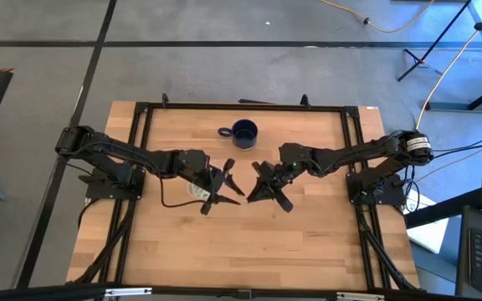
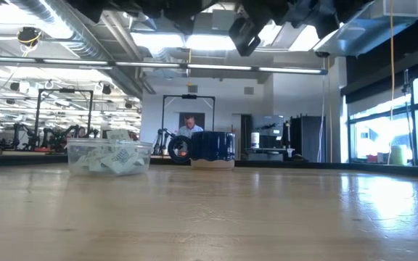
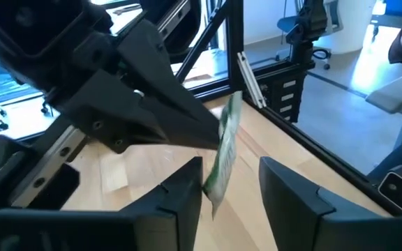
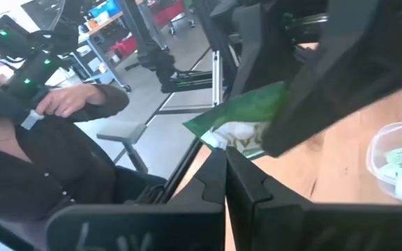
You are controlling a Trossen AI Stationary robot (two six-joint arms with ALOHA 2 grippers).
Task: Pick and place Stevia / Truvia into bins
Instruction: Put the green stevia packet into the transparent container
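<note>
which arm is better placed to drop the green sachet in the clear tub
left, probably: the clear shallow plastic tub sits by the left end effector, whose open fingers flank the pale green flat sachet the right end effector pinches

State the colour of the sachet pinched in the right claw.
Green with a white lower part, the sachet held by the right claw; clearest in the right wrist view.

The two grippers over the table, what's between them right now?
A green and white sachet, standing on edge. The left wrist view shows it between the open jaws of the left gripper, pinched by the right gripper.
</note>
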